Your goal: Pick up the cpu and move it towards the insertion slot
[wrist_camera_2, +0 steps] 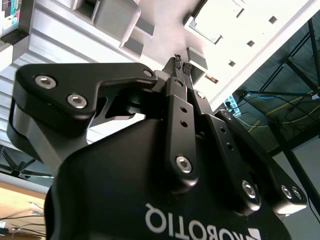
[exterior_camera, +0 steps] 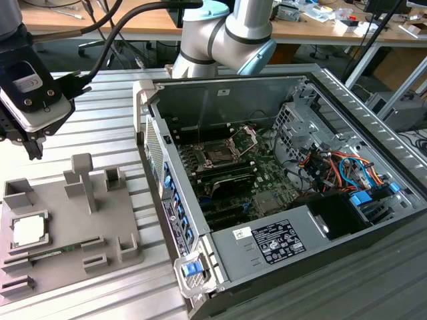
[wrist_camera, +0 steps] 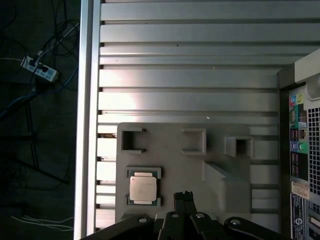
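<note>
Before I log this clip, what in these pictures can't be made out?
The insertion slot: too small in the exterior view to tell its contacts.
The grey tray: one end is hidden behind the gripper in the first wrist view.
The cpu: its markings are too small to tell in the first wrist view.
The computer case: cut off by the first wrist view's edge.

the grey tray [exterior_camera: 67, 220] runs off the exterior view's left edge; in the second wrist view it looks blurred and the gripper [wrist_camera_2: 180, 64] hides part of it.
</note>
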`<state>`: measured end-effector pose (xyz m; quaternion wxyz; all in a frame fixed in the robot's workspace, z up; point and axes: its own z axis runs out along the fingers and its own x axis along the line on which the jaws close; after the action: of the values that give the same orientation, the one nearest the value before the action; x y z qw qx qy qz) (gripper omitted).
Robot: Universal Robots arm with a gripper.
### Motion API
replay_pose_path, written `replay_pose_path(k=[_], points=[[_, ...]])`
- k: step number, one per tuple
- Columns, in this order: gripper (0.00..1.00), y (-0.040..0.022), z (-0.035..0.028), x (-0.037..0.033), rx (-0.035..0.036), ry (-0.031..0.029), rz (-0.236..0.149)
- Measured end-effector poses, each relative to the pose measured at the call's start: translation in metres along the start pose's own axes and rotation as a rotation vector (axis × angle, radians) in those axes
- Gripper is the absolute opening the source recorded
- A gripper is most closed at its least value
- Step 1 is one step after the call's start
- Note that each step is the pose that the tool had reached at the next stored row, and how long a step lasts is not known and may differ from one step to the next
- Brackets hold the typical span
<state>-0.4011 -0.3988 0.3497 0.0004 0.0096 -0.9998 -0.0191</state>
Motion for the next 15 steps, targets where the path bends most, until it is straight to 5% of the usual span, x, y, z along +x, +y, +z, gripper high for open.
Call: replay_pose_path(k=[15], points=[[0.11,0.0,0.0025,0.0032,0.0,0.0001,0.0]])
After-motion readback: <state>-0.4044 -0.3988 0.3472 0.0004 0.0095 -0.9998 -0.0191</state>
